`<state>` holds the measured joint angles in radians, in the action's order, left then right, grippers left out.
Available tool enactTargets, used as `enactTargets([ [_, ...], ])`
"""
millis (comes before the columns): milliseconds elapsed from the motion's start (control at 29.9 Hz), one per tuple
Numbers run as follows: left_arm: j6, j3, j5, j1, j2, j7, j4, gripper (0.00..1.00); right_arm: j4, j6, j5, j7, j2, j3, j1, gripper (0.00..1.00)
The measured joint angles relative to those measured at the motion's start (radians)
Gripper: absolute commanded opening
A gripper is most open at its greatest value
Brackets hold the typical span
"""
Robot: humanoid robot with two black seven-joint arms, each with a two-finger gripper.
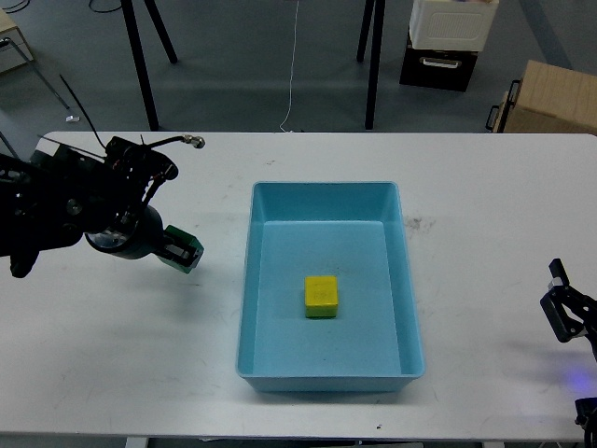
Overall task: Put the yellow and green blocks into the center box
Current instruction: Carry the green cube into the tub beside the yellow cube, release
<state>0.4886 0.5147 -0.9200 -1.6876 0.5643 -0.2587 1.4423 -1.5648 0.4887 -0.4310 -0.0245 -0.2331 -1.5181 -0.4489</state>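
A yellow block (321, 296) lies inside the light blue box (258, 279) at the table's middle. My left gripper (179, 250) is shut on a green block (182, 253) and holds it above the table, left of the box's left wall. Only part of the green block shows between the fingers. My right gripper (565, 315) is at the right edge of the table, far from the box; its fingers stand apart and hold nothing.
The white table (466, 187) bears the box. Beyond its far edge stand black tripod legs (140, 65), a black and white case (448, 42) and a wooden cabinet (550, 98) on the floor.
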Motion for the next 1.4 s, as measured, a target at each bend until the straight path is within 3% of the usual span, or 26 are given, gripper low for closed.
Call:
enactTargets([
  [167, 0.0, -0.03, 0.177, -0.179, -0.148, 0.005, -0.013, 0.01, -0.001, 0.0, 0.0, 0.0, 0.0, -0.002, -0.002, 1.0],
  [301, 0.0, -0.032, 0.21, -0.223, -0.305, 0.016, -0.088, 0.02, 0.004, 0.0, 0.0, 0.0, 0.001, -0.002, -0.003, 1.0],
  [468, 0.0, -0.025, 0.213, -0.211, -0.446, 0.035, -0.115, 0.02, 0.009, 0.0, 0.0, 0.0, 0.0, -0.004, -0.005, 1.0],
  [668, 0.0, 0.013, 0.207, -0.125, -0.537, 0.057, -0.146, 0.05, 0.017, 0.0, 0.0, 0.0, 0.0, -0.015, -0.006, 1.0],
  [802, 0.0, 0.043, 0.202, -0.048, -0.562, 0.058, -0.241, 0.09, 0.024, 0.0, 0.0, 0.0, 0.001, -0.016, -0.006, 1.0],
  [902, 0.0, 0.048, 0.199, -0.007, -0.564, 0.057, -0.291, 0.2, 0.025, 0.0, 0.0, 0.0, 0.001, -0.016, -0.005, 1.0],
  [1002, 0.0, 0.049, 0.197, 0.005, -0.564, 0.056, -0.307, 0.37, 0.025, 0.0, 0.0, 0.0, 0.001, -0.017, -0.006, 1.0],
  [1403, 0.0, 0.05, 0.196, 0.009, -0.564, 0.083, -0.238, 0.64, 0.026, 0.0, 0.001, 0.0, 0.0, -0.016, -0.013, 1.0],
])
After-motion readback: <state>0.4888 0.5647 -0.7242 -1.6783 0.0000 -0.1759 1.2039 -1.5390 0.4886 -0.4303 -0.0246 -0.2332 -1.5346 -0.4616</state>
